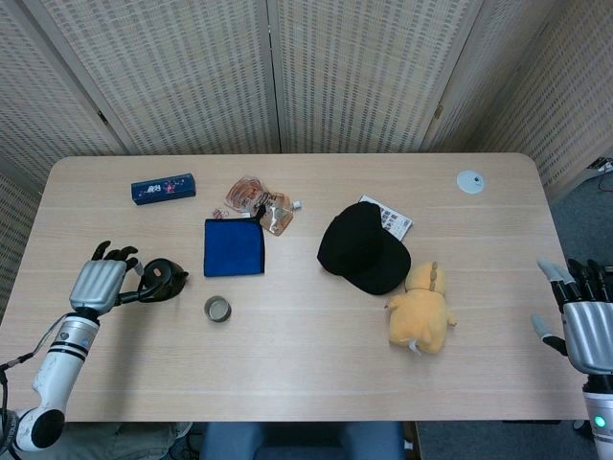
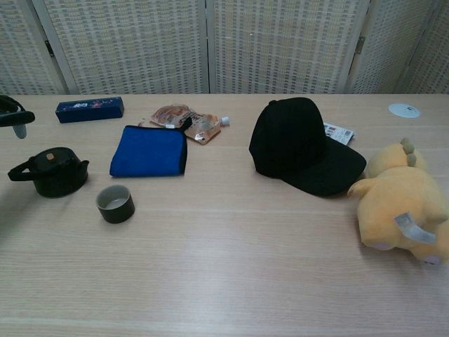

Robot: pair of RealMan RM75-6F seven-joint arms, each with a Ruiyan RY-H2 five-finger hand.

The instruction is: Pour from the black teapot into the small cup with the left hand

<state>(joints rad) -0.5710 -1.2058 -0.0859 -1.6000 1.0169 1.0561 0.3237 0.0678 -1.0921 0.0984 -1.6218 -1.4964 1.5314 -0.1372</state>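
From the head view, your left hand (image 1: 98,284) sits at the table's left edge, fingers spread and holding nothing, just left of the black teapot (image 1: 165,279). The teapot's handle (image 1: 142,290) lies folded down toward that hand; you cannot tell whether a fingertip touches it. The small cup (image 1: 217,309) stands near the teapot, to its right and closer to you, with bare table (image 1: 306,374) between them. A blue cloth (image 1: 234,246) lies just beyond the cup, beside the teapot. Farther back are a dark blue box (image 1: 163,188) and a crumpled snack pouch (image 1: 259,203). A black cap (image 1: 364,247) covers part of a printed card (image 1: 393,218), and a yellow plush toy (image 1: 421,307) lies against the cap's brim. A small white disc (image 1: 470,181) sits near the far right corner. Your right hand (image 1: 584,321) hangs off the right edge, fingers apart and empty.

From the chest view, the teapot (image 2: 55,170) stands upright with its handle (image 2: 22,172) dropped to the left. The cup (image 2: 115,203) is apart from it, lower right. Only a dark fingertip of your left hand (image 2: 12,118) shows at the left border, above the teapot and clear of it. The blue cloth (image 2: 149,150) lies flat just behind the cup.
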